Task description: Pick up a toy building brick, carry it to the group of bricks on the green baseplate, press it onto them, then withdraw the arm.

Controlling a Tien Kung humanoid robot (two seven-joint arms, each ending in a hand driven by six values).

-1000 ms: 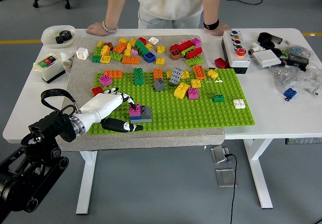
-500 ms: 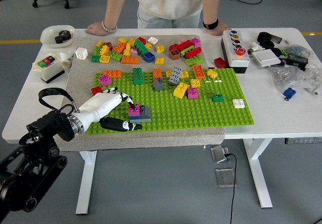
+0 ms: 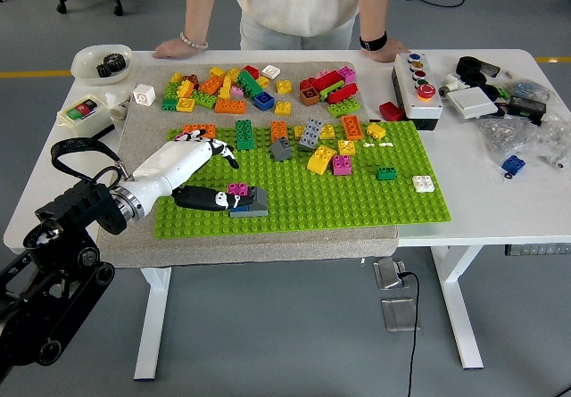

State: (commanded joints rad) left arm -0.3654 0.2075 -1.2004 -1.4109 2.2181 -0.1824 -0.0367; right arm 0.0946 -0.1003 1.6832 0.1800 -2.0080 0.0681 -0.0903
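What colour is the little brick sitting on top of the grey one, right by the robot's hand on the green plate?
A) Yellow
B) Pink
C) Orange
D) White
B: the pink brick sits on the grey brick at the near left of the green baseplate, right beside the left hand.

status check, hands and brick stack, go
Left hand open beside brick stack, thumb alongside. Stack seated on green baseplate. Right hand unseen. Nothing obstructing.
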